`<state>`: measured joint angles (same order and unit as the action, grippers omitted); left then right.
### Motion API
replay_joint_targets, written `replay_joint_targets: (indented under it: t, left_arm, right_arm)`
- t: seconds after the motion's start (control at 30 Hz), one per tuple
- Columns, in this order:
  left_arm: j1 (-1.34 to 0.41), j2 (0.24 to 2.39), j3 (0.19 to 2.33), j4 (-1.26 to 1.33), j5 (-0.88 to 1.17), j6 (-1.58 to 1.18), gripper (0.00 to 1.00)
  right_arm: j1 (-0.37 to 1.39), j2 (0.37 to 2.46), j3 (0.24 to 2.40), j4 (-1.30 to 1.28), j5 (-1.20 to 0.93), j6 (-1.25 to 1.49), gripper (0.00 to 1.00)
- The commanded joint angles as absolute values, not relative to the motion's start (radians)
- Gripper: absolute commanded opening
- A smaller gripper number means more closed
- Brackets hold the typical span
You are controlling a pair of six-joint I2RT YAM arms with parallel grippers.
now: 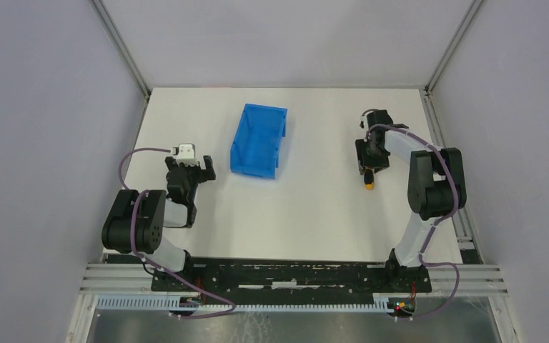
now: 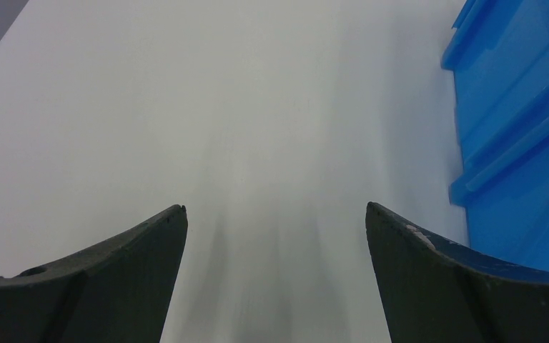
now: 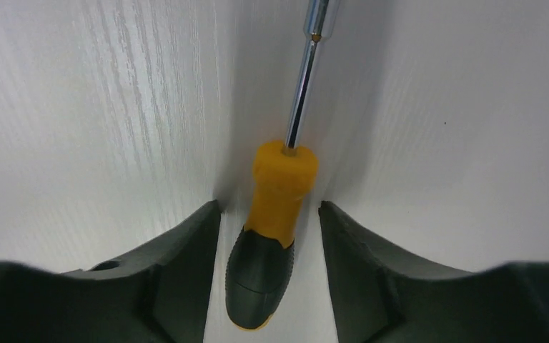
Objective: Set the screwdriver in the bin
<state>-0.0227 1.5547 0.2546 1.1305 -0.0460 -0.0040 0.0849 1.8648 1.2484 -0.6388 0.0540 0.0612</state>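
step: grasp stage, right end effector (image 3: 268,209) down at the tabletop (image 3: 114,107), straddling the screwdriver (image 3: 279,193)
right end effector state: fingers apart, thin gap showing either side of the handle, not clamped yet
screwdriver spot: flat on the tabletop, dead centre between those fingers, handle end toward the wrist, shaft pointing out ahead
bin (image 1: 254,168): well apart from the right end effector, over on the left arm's side
left end effector (image 2: 275,207): spread wide, nothing in it, bin just beside it on the right
next move: probably pinch the handle, lift clear, carry across over the bin, then let go
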Motion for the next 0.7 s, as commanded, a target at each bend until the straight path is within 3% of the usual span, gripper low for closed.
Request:
replay_joint_targets:
  t: [0.0, 0.1, 0.13, 0.43, 0.57, 0.67]
  left_arm:
    - [-0.017, 1.534, 0.253, 1.157, -0.039, -0.026, 1.00]
    - [-0.017, 1.534, 0.253, 1.157, -0.038, -0.026, 1.00]
    - [-0.017, 1.533, 0.253, 1.157, -0.038, -0.026, 1.00]
    - [-0.017, 1.535, 0.253, 1.157, -0.039, -0.026, 1.00]
    - [-0.017, 1.535, 0.253, 1.157, -0.038, -0.026, 1.00]
    - [-0.017, 1.535, 0.253, 1.157, -0.038, -0.026, 1.00]
  right_arm:
    - [0.087, 1.883, 1.219, -0.525, 0.055, 0.090, 0.48]
    - [0.086, 1.891, 1.225, -0.536, 0.073, 0.093, 0.06]
    - [0.087, 1.890, 1.258, -0.561, 0.079, 0.093, 0.00]
    - [0.088, 1.891, 1.833, -0.954, 0.076, 0.174, 0.00]
    - [0.107, 1.864, 1.845, -0.876, -0.018, 0.261, 0.00]
    - [0.224, 1.825, 1.827, -0.718, -0.031, 0.350, 0.00]
